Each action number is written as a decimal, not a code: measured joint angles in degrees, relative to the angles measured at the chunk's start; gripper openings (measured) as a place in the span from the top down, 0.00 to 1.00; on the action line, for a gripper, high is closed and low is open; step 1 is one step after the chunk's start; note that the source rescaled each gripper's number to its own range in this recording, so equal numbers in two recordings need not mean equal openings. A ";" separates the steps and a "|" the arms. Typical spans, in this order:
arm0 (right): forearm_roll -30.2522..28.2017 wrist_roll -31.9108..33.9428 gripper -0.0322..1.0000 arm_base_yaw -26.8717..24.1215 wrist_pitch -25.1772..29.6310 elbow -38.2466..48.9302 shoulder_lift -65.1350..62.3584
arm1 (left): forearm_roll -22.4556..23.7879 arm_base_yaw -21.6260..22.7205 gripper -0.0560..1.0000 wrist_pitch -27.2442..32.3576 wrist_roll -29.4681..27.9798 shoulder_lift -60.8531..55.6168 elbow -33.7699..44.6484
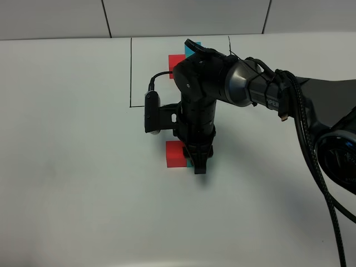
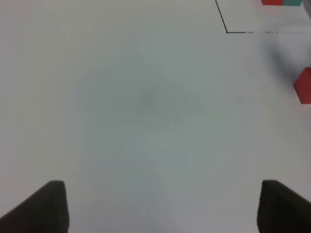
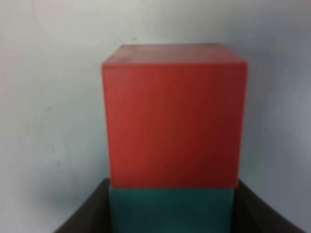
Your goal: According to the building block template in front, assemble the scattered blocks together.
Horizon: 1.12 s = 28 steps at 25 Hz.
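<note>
The template sits inside a thin black rectangle (image 1: pixel 130 72) at the back. Its red cube (image 1: pixel 177 60) and blue cube (image 1: pixel 192 47) show; its green cube is hidden behind my right arm. The loose red cube (image 1: pixel 175 154) lies on the table with the teal-green cube (image 1: pixel 189 163) touching its right side. My right gripper (image 1: pixel 198 166) points down over them. In the right wrist view its fingers (image 3: pixel 82 216) flank the teal-green cube (image 3: pixel 170 208), which is pressed against the red cube (image 3: pixel 172 116). The loose sky-blue cube is out of view. My left gripper (image 2: pixel 155 208) is open over bare table.
The white table (image 1: pixel 72 167) spreads all around. The left wrist view shows the rectangle's corner (image 2: pixel 227 32), the loose red cube (image 2: pixel 303 86) at its edge and the template's edge (image 2: pixel 273 2). My right arm (image 1: pixel 267 89) stretches across from the right.
</note>
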 joint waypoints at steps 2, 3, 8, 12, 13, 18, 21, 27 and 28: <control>-0.06 0.12 0.97 0.00 0.00 0.00 0.00 | 0.00 0.00 0.05 0.00 0.00 0.00 0.00; -0.06 0.12 0.97 0.00 0.00 0.00 0.00 | 0.00 0.00 0.05 0.00 0.00 0.00 0.00; -0.06 0.24 0.97 0.00 0.00 0.00 0.00 | 0.00 0.00 0.05 0.00 0.00 0.00 0.00; -0.06 0.36 0.97 0.00 0.00 0.00 0.00 | 0.00 0.00 0.05 0.00 -0.05 0.00 0.00; -0.06 0.36 0.97 0.00 0.00 0.00 0.00 | 0.00 0.00 0.05 0.00 -0.05 0.00 0.00; 0.05 1.22 0.55 0.00 -1.32 0.18 0.52 | 0.00 0.00 0.05 0.00 -0.05 0.00 0.00; -1.57 3.28 0.26 -0.09 -1.14 0.18 -0.90 | 0.00 0.00 0.05 0.00 -0.05 0.00 0.00; -5.21 15.46 0.13 -4.76 -0.76 0.18 -7.37 | 0.00 0.00 0.05 0.00 -0.05 0.00 0.00; -6.62 19.64 0.13 -6.05 -0.90 0.18 -8.18 | 0.00 0.00 0.05 0.00 -0.05 0.00 0.00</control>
